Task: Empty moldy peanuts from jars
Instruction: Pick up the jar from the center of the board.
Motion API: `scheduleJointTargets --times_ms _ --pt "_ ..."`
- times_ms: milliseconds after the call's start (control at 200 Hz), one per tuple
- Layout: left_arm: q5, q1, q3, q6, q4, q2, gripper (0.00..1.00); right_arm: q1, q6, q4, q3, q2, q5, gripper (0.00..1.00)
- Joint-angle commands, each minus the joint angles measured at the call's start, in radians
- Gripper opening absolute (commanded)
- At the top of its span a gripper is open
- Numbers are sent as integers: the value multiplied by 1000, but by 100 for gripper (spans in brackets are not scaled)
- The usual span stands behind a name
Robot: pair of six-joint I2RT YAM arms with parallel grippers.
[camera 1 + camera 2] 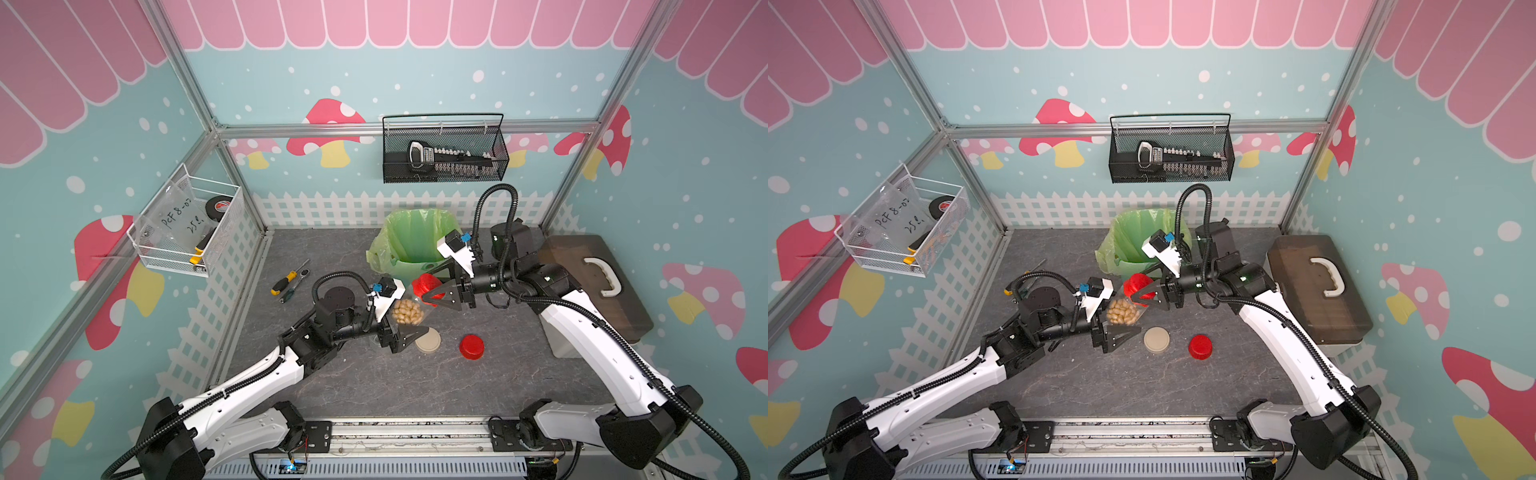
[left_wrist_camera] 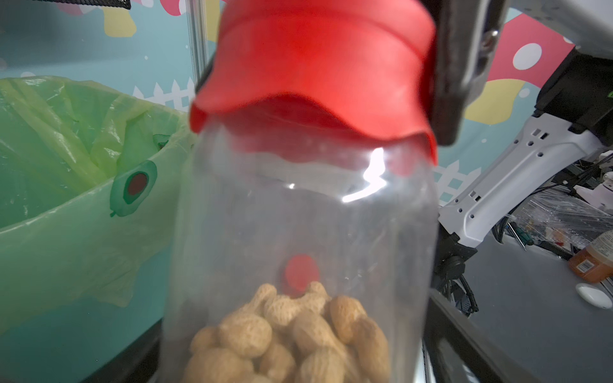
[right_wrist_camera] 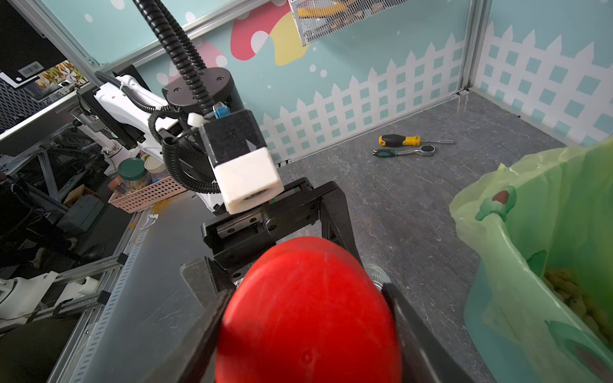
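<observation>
Grey stone bench (image 1: 415,386), mid-way toward its far edge beside the green-bagged bin (image 1: 399,241): one jar (image 1: 409,309) of moldy peanuts (image 1: 405,316) hangs tilted between both sets of jaws. Right jaws are clamped on its red lid (image 1: 424,284), while left jaws stand wide apart around its body. Two loose lids lie nearby, a beige lid (image 1: 428,340) and a second red lid (image 1: 471,346).

Red lid (image 1: 426,286) — tan peanuts (image 1: 408,312) — green bag (image 1: 411,237)

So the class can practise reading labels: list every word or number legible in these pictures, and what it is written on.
"PCF 8-02", handwritten on the clear bag in the white wire basket.
"25 e.", below it; last character uncertain.
The tool label in the black basket: too blurred.
The bottle label: too small.
</observation>
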Motion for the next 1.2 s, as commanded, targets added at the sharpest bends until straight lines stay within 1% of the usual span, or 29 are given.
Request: scheduleJointTargets --times_ms 0,145,260,295,370,465,570,605,720,780,840,1011,1196 --pt "20 -1 -10 1 19 -5 92 -6 -9 34 -14 -25 -36 28" --pt "30 2 -17 -4 29 -17 72 -6 -13 33 -15 -22 -38 28" --pt "32 5 -22 -10 37 -22 60 -6 -13 33 -20 -27 -36 29" --pt "33 6 -24 -10 40 -22 58 -7 -14 34 -20 -28 -35 30" --pt "32 8 -28 -16 51 -24 57 -8 -7 44 -22 -34 -27 35" --pt "13 13 -40 -30 78 -29 57 -8 61 113 -42 -49 7 45" --pt "-41 20 -72 -61 154 -43 57 -8 250 311 -105 -77 42 65" --pt "-61 21 -87 -75 192 -48 57 -8 314 377 -129 -84 87 71" --pt "-111 26 -120 -110 279 -50 55 -3 500 607 -233 -121 176 81" --pt "-131 26 -129 -127 314 -44 53 4 583 749 -307 -144 235 84" --pt "-150 26 -140 -140 346 -36 52 14 632 856 -362 -156 286 86" --pt "-205 26 -171 -165 431 -26 51 86 643 929 -387 -153 426 90" --pt "-247 26 -183 -165 446 -27 51 141 755 1149 -490 -163 604 92"
